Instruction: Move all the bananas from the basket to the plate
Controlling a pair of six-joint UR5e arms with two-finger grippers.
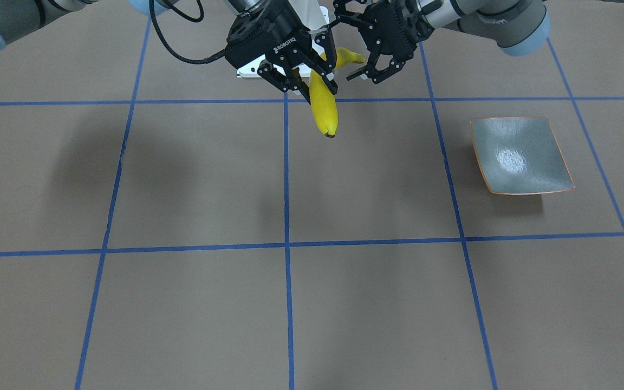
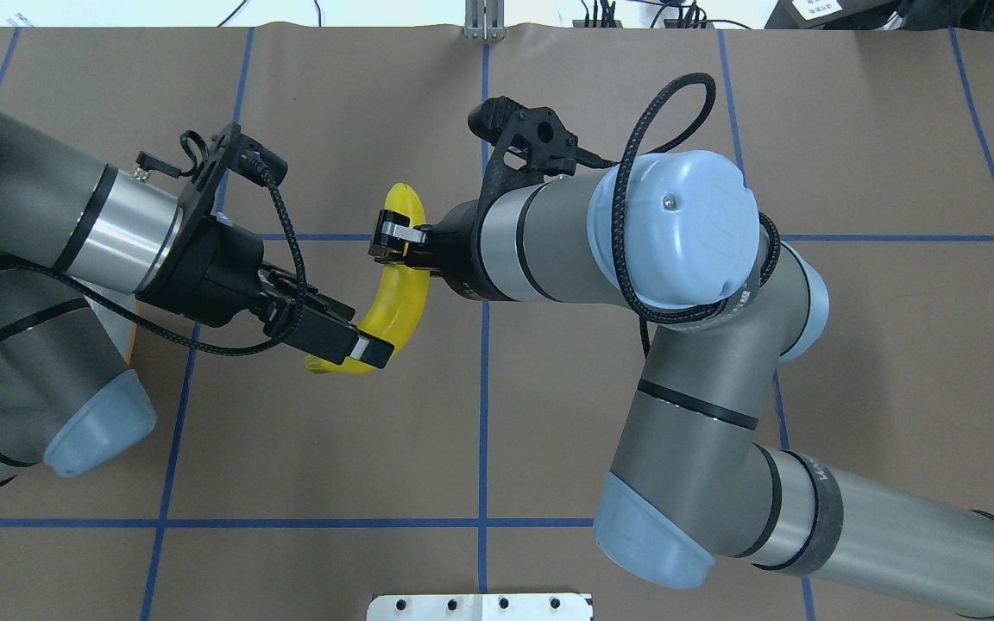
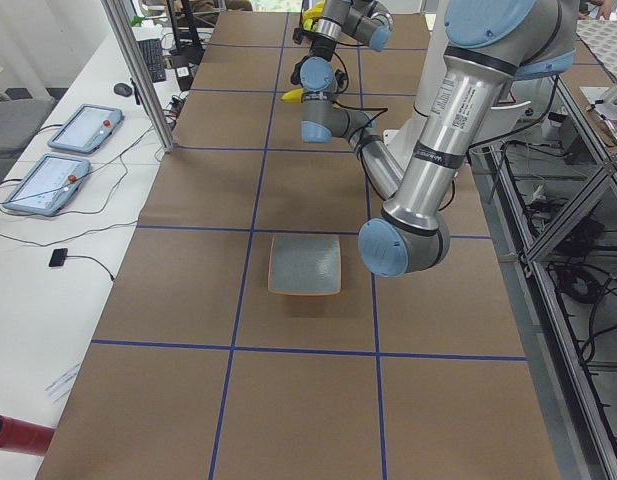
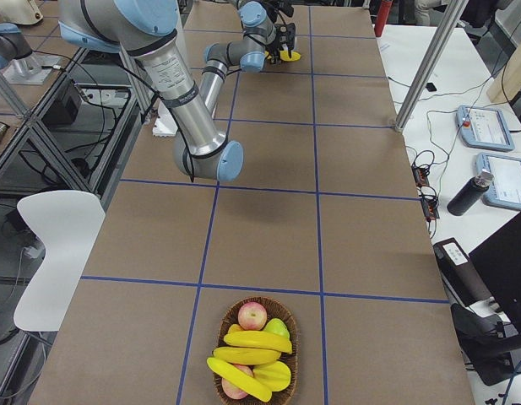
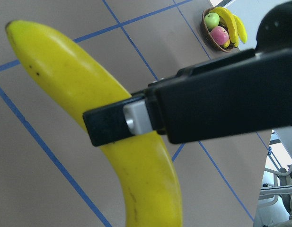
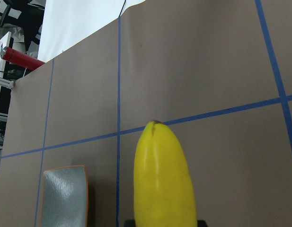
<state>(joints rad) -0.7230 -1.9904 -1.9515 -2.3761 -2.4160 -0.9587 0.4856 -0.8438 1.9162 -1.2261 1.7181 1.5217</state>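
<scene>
1. Well, the right gripper is clenched on 1 banana and holds it in the air above the brown table.
2. The banana's dark tip points away from the robot, and its stem end curves toward the left gripper.
3. The left gripper is released: its jaws stand wide apart on either side of the stem end, and in the left wrist view 1 finger crosses in front of the yellow skin.
4. The 2 grippers face each other near the table's middle, close to a blue tape line.
5. The plate lies flat on the table on the robot's left side, well apart from the held banana.
6. The basket stands at the table's far right end, well apart from both grippers.
7. In it lie 3 more bananas along with some apples
</scene>
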